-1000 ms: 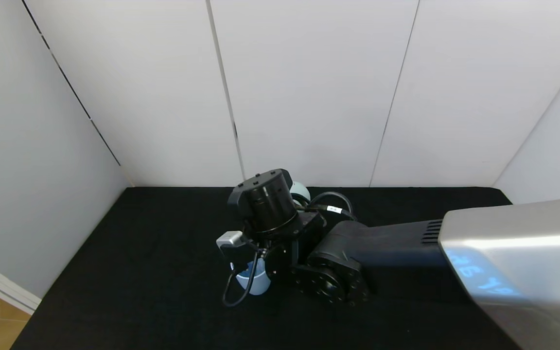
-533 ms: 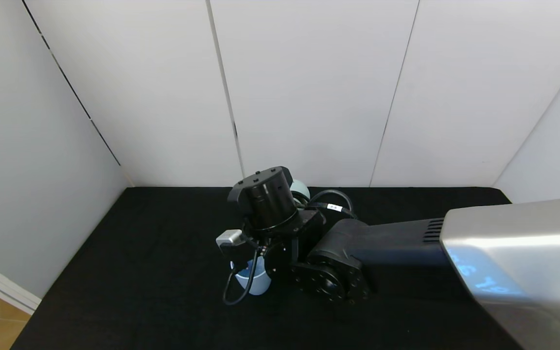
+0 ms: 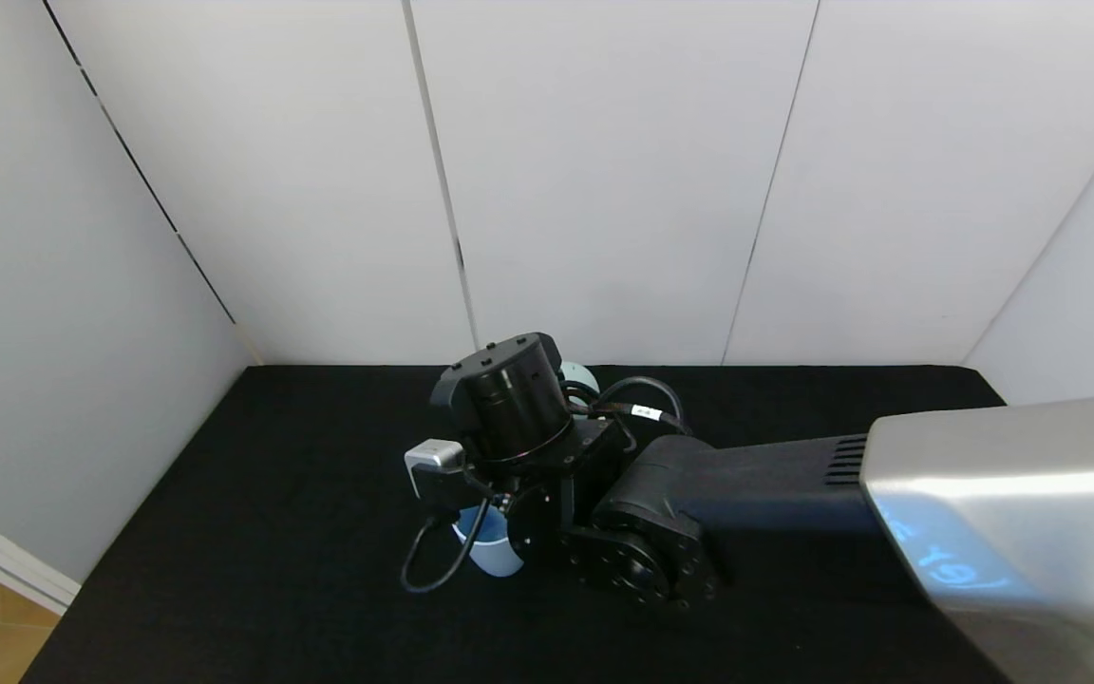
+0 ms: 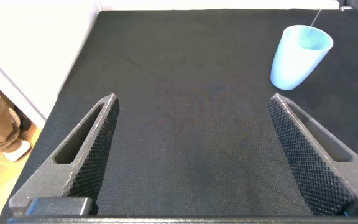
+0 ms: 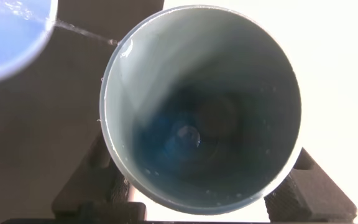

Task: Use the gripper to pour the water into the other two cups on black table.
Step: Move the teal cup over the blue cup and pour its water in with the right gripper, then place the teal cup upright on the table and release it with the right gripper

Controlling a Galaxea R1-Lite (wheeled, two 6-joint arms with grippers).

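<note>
My right gripper [image 5: 199,186] is shut on the teal cup [image 5: 166,74], its dark fingers [image 5: 316,194] showing on both sides of it. The cup is tipped, and a thin stream of the water [image 5: 82,32] runs from its rim into the light blue cup [image 5: 8,34]. Only a small glint of water lies at the teal cup's bottom. On the black table [image 3: 272,494] the light blue cup [image 3: 490,553] stands upright under my right wrist [image 3: 509,404]. The teal cup's base [image 3: 587,376] peeks out behind the wrist. My left gripper [image 4: 192,98] hangs open above bare cloth, with the light blue cup [image 4: 300,56] beyond it.
White wall panels [image 3: 604,190] close the table at the back and on both sides. The table's left edge [image 4: 73,81] drops to a tiled floor. A black cable loop [image 3: 428,570] hangs from the right wrist beside the blue cup.
The right wrist has shifted a little to the left and turned further. Its cable loop has swung left. The light blue cup stands where it was.
</note>
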